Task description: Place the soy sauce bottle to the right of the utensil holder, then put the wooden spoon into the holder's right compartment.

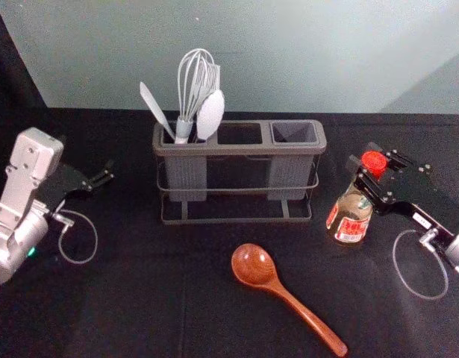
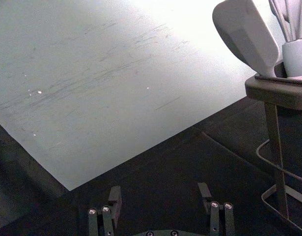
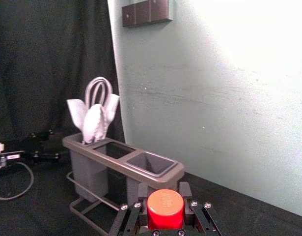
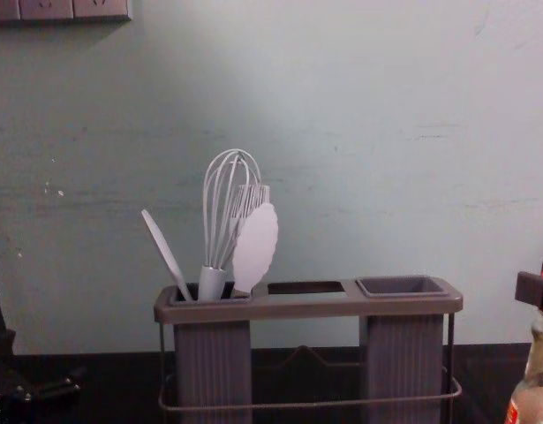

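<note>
Right gripper (image 3: 163,190) clamped on soy sauce bottle (image 1: 351,218) near cap, right of utensil holder (image 1: 244,150); release likely next. Left gripper (image 2: 160,192) parked left of holder, fingers apart.

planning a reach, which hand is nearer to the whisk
Left. The left hand is out to the left of the whisk; the right hand is farther off, beyond the holder's right end, gripping the bottle near its top.
</note>
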